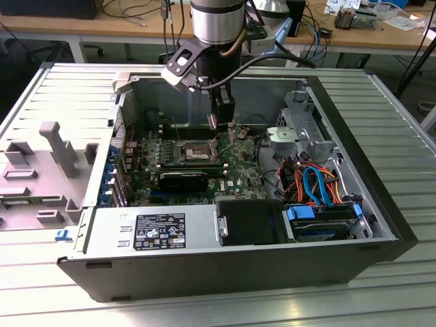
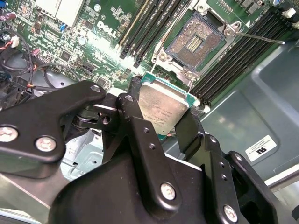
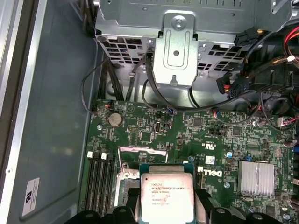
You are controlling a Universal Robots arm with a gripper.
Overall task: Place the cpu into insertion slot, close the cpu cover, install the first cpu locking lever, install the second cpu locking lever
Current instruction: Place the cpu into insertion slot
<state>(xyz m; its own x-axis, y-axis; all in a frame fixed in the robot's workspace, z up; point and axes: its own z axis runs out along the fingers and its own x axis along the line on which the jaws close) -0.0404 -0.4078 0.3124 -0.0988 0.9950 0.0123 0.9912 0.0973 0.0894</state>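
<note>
An open steel computer case (image 1: 238,272) lay on its side on a ribbed metal bench, its green circuit board (image 1: 240,170) bare to the robot arm (image 1: 216,20) that reached down into it. The black gripper (image 1: 222,127) hung above the board, just to the exterior view's right of the insertion slot (image 1: 194,151). In the second wrist view the gripper (image 2: 161,117) was clamped on the cpu (image 2: 159,105), one matte black finger (image 2: 131,108) pressed against each opposite edge of the chip. The cpu, a flat square with a dull silver-grey metal top and a thin green rim, was held clear of the board and not yet seated. The insertion slot (image 2: 194,42) lay ahead of it and apart, uncovered, its dark square bed of fine contacts framed in bright metal with screws at the corners. Long, narrow black memory slots (image 2: 233,60) ran along both flanks of the socket. A thin locking lever (image 2: 259,38) jutted out sideways over them.
</note>
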